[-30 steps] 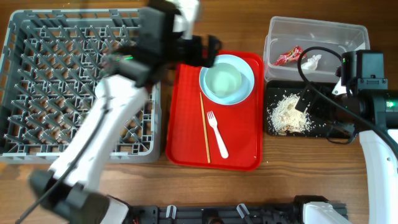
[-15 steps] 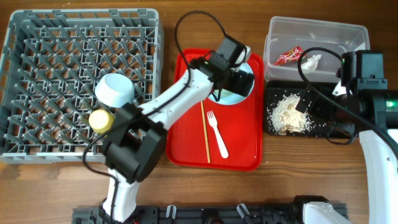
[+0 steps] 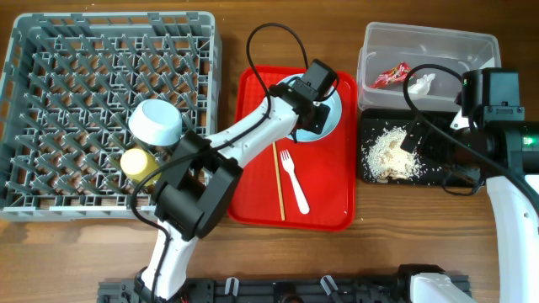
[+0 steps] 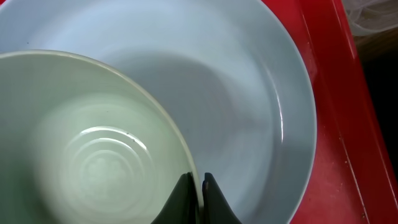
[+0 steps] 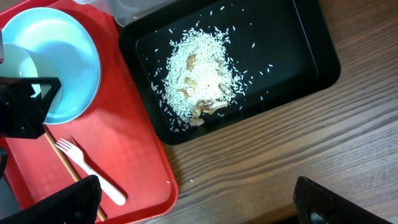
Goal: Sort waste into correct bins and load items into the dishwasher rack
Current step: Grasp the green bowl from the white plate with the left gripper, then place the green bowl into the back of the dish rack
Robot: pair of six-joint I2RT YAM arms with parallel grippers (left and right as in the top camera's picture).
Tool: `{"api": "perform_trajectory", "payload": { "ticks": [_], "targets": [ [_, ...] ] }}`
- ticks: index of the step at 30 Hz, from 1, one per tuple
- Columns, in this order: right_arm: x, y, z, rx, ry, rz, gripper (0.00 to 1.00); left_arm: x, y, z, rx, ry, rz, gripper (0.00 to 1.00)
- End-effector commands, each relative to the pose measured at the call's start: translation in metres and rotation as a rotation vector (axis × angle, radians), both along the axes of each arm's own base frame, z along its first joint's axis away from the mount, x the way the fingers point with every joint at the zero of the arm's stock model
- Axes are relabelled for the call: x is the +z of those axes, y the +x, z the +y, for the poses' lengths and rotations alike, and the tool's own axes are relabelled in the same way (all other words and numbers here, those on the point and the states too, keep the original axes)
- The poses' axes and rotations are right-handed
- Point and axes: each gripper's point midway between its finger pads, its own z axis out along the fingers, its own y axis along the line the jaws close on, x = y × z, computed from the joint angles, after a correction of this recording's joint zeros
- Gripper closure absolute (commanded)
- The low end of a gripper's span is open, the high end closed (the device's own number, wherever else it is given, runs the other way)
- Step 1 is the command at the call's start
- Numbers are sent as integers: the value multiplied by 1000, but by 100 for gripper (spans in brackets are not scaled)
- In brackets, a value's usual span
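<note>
Overhead, the red tray [image 3: 253, 172] sits mid-bench and serves as the reference for everything else. On its far corner toward the right arm stands a round plate [image 4: 249, 93], and inside that plate rests a pale mint-green bowl [image 4: 81, 155]. The left gripper [image 4: 198, 186] is over this corner of the tray. In the left wrist view its two fingers are pinched together on the bowl's rim, one inside the bowl and one outside it.

On the tray's bare floor, nearer the robot than the plate, the wooden chopsticks [image 3: 277, 172] lie lengthwise. The white fork [image 3: 295, 181] lies just beside them, angled, on the right-arm side.

Left of the tray, just short of its edge, is the grey dishwasher rack [image 3: 50, 101]. It holds a second bowl [image 3: 156, 122] turned upside down and a yellow cup [image 3: 135, 162] close by.

Right of the tray, a black tray [image 3: 434, 164] holds a heap of rice scraps [image 3: 392, 153]. Beyond it, a clear tub [image 3: 472, 46] contains the red wrapper [image 3: 390, 77] and a white paper scrap [image 3: 423, 82].

The right gripper [image 5: 196, 186] hangs above the bench [image 3: 404, 244] near the tray's right edge, its fingers spread wide with nothing between them.
</note>
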Motion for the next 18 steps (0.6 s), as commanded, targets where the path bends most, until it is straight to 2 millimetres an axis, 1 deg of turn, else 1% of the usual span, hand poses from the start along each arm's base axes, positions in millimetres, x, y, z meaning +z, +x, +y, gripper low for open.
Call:
{"api": "perform_trajectory", "payload": {
  "ticks": [1,3,5,6,8,10,12,14,16,18],
  "targets": [
    [1,-2,-5,-16,-19,6,0,16,-3,-3,-1,-32,-9,96],
    [0,-2,-5,-13,-20,9,0,42,0,-1,6,-63,-46,96],
    [0,-3,-5,-13,-20,11,0,77,5,7,27,-101,-90,96],
    [0,-3,-5,-7,-22,11,0,97,8,15,41,-122,-116,96],
    [0,-3,-5,-7,-22,11,0,142,12,36,74,-183,-164,96],
    [0,-2,-5,-7,-22,10,0,178,16,57,92,-268,-183,96],
    [0,-2,-5,-6,-22,9,0,212,20,84,98,-398,-176,96],
    [1,-2,-5,-7,-22,8,0,229,22,105,95,-499,-149,96],
    [1,-2,-5,-7,-22,7,0,241,27,133,90,-632,-95,96],
    [1,-2,-5,-7,-22,8,0,241,35,165,125,-710,-53,96]
  ]
}}
